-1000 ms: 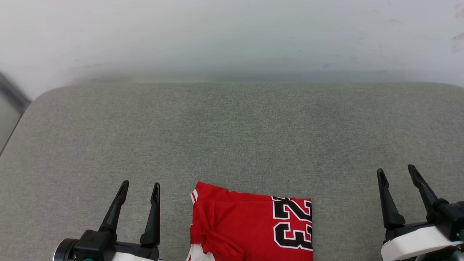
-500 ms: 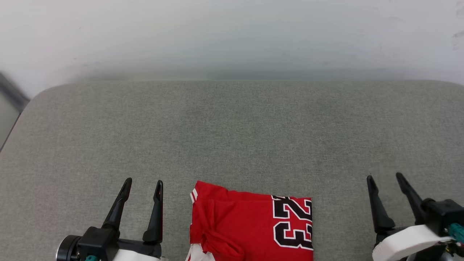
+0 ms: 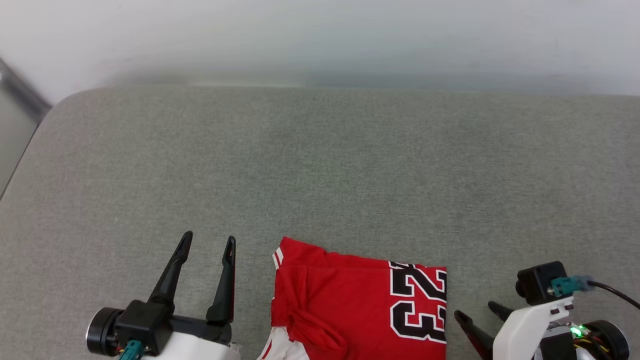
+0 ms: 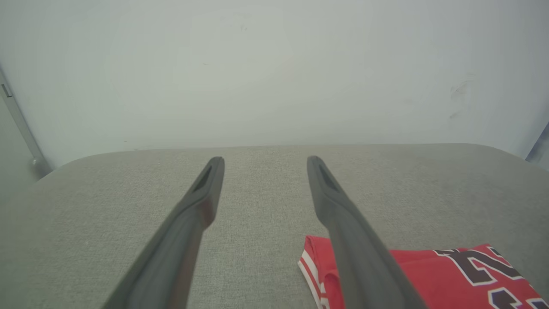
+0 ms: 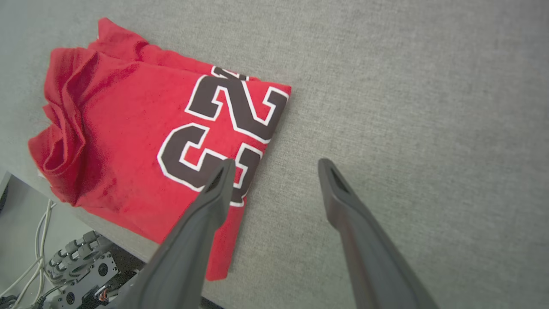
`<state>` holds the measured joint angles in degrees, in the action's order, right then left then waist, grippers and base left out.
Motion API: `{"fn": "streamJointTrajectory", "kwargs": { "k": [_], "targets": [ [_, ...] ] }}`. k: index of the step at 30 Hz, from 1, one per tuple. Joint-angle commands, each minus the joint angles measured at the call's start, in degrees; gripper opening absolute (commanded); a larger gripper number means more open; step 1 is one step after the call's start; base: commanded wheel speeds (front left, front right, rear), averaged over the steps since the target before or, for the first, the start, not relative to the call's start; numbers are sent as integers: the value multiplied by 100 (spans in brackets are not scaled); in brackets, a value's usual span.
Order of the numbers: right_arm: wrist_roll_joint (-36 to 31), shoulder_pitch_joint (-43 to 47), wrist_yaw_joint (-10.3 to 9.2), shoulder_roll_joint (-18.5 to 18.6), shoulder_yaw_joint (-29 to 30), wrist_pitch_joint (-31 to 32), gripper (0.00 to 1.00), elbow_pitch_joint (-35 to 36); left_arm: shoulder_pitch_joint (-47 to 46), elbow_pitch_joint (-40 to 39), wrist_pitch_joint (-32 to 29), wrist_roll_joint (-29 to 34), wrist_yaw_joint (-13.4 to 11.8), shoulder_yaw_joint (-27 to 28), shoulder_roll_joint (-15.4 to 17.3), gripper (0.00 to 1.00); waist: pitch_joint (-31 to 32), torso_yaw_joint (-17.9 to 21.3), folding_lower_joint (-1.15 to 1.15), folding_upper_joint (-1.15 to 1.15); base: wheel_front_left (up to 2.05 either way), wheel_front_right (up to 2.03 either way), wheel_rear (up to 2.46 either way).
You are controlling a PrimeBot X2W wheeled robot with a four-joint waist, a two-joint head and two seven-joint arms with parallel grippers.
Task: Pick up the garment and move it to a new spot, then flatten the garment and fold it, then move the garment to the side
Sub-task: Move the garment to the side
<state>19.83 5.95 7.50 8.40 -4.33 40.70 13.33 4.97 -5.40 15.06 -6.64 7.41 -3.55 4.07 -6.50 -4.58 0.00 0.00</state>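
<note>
Garment (image 3: 350,305): red jersey knit, folded to a rough rectangle, slightly longer left to right, layers puckered at its left side. Black "23" with white outline lies sideways along the right fold edge; striped trim at the far left corner. It lies at the near edge of the grey woven padded surface (image 3: 320,175), between the grippers. Left gripper (image 3: 209,237) and right gripper (image 3: 475,309): jaws spread, empty; the right sits just beside the garment's right edge. Plain pale wall (image 3: 320,35) behind.
</note>
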Motion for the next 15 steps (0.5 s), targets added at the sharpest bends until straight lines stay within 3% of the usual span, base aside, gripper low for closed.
{"fn": "streamJointTrajectory", "kwargs": {
  "k": [1,5,15],
  "targets": [
    [-82,-38,-2,41,-69,275,100,77,-134,7,14,13,9,-57,7,100,-131,-118,0,0,0,0,0],
    [-73,-165,-2,-284,-70,989,100,32,-239,43,14,19,9,-140,1,100,-309,-274,0,0,0,0,0],
    [-294,-608,-2,-541,-180,1548,100,-764,-491,180,14,42,9,-195,-57,100,-603,-672,0,0,0,0,0]
  ]
}}
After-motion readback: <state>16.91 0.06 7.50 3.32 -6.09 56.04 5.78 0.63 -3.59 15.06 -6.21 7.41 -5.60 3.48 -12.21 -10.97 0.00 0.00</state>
